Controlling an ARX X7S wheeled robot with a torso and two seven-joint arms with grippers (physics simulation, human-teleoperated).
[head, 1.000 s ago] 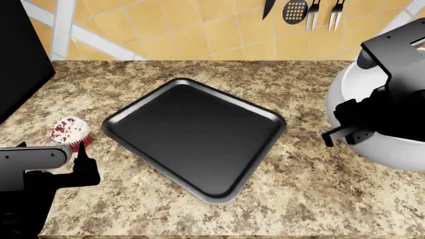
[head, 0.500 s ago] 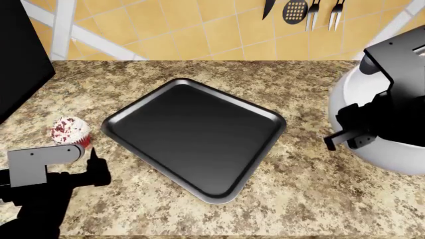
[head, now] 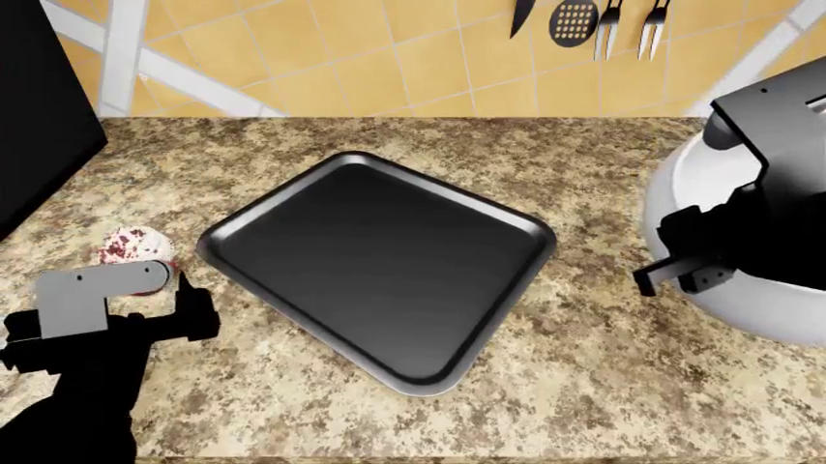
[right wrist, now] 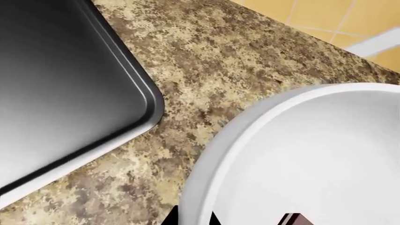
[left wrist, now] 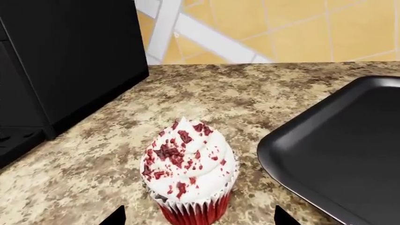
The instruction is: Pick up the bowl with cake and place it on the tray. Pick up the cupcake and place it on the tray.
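The cupcake (head: pixel 127 246) stands at left of the head view, beside the tray (head: pixel 378 253) in the middle. The left gripper (left wrist: pixel 195 216) has its fingers spread wide around the cupcake (not touching). The right gripper (right wrist: pixel 240 219) hangs over the rim of the bowl (head: pixel 761 295) at right; its opening I cannot tell.

The black tray (right wrist: pixel 62 70) fills the upper left of the frame, its rounded corner lying on the speckled granite countertop (right wrist: pixel 206 61). The white bowl (right wrist: pixel 312 154) takes the lower right, near the tray but apart from it. Yellow wall tiles (right wrist: pixel 325 14) show at upper right.
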